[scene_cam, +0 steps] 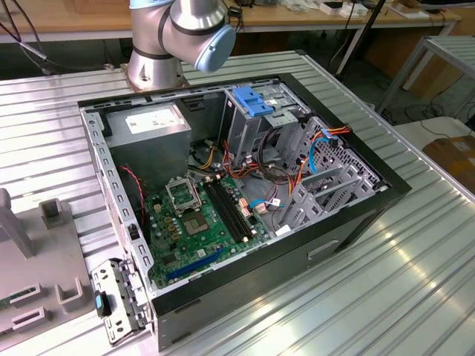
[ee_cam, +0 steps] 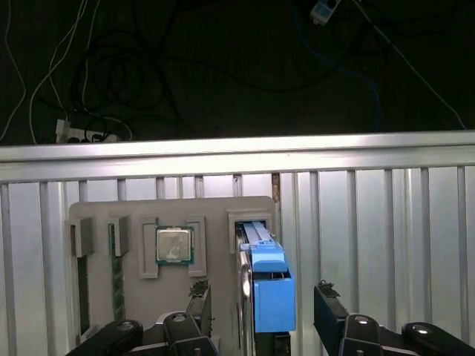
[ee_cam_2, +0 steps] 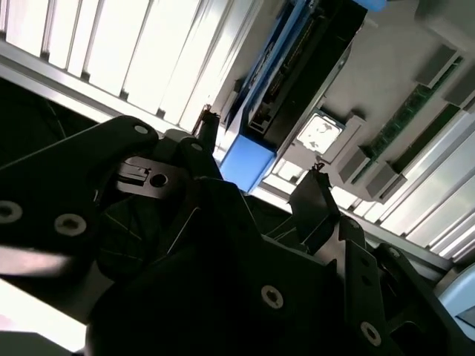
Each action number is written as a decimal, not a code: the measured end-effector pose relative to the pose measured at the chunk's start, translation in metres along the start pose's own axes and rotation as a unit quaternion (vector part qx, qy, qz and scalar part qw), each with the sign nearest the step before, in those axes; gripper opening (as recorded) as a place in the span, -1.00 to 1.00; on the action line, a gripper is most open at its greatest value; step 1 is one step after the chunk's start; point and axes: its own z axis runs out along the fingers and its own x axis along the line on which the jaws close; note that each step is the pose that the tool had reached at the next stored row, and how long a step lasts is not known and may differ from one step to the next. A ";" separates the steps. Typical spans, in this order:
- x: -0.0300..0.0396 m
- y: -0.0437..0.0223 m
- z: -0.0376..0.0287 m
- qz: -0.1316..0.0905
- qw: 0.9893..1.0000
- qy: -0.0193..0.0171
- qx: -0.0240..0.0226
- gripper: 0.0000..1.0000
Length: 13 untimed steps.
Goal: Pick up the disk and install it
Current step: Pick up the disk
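Observation:
The disk stands on edge in a slot of the grey holder tray, with its blue rail facing the camera. In the second wrist view the disk shows as a dark slab with a blue end. In both wrist views my gripper hangs over it, open. One fingertip is on one side of the disk and the other fingertip on the opposite side, each with a gap to it. Nothing is gripped.
An open computer case lies on the ribbed metal table, with a motherboard, a grey power-supply box and a blue latch plate over the drive cage. The tray also holds a processor chip and memory sticks. Beyond the table edge, cables lie on a dark floor.

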 end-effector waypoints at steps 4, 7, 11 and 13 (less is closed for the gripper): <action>0.0005 0.0027 0.0112 0.000 1.000 0.000 0.000 0.32; 0.0005 0.0029 0.0168 0.000 1.000 0.000 0.000 0.32; 0.0004 0.0029 0.0196 0.000 1.000 -0.001 0.000 0.02; -0.0001 0.0029 0.0198 0.000 1.000 -0.001 0.000 0.02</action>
